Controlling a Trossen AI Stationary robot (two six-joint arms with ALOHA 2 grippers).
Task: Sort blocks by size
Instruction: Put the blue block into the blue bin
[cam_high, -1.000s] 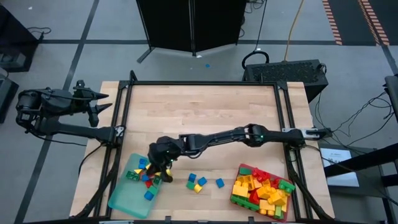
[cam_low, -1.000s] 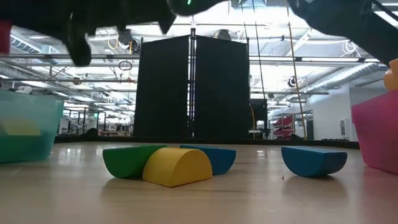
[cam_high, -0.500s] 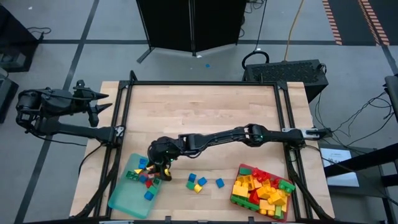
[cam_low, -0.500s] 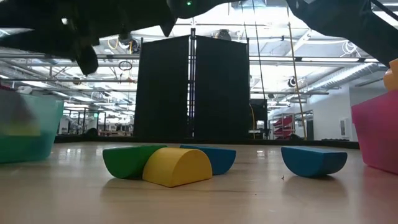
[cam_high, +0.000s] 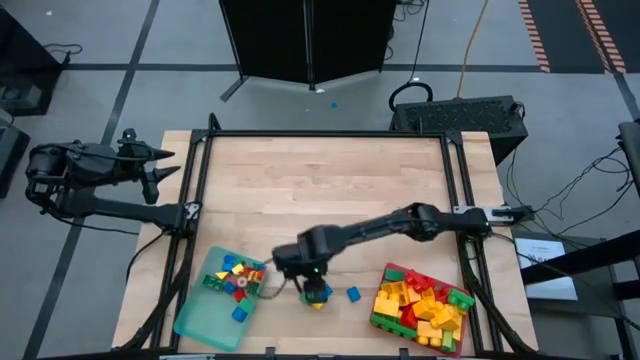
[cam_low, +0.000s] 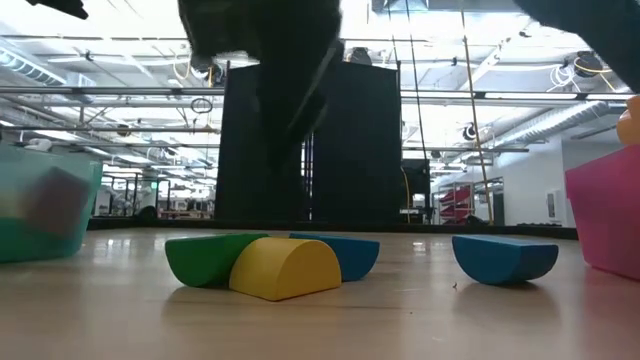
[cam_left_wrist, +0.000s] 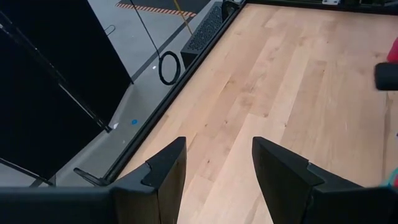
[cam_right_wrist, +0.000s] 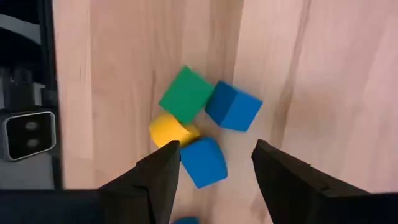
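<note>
Right wrist view: open right hand (cam_right_wrist: 214, 163) above 4 blocks (cam_right_wrist: 186, 94).

just ahead of the dark right gripper (cam_right_wrist: 214, 171), a green, a yellow and two blue half-round blocks lie on pale wood-grain table (cam_right_wrist: 323, 74). to one side of it, the translucent teal tray (cam_high: 200, 315) holds red, yellow, green and blue bricks; to the other, the red tray (cam_high: 392, 322) holds mostly yellow, with red and green.
</note>
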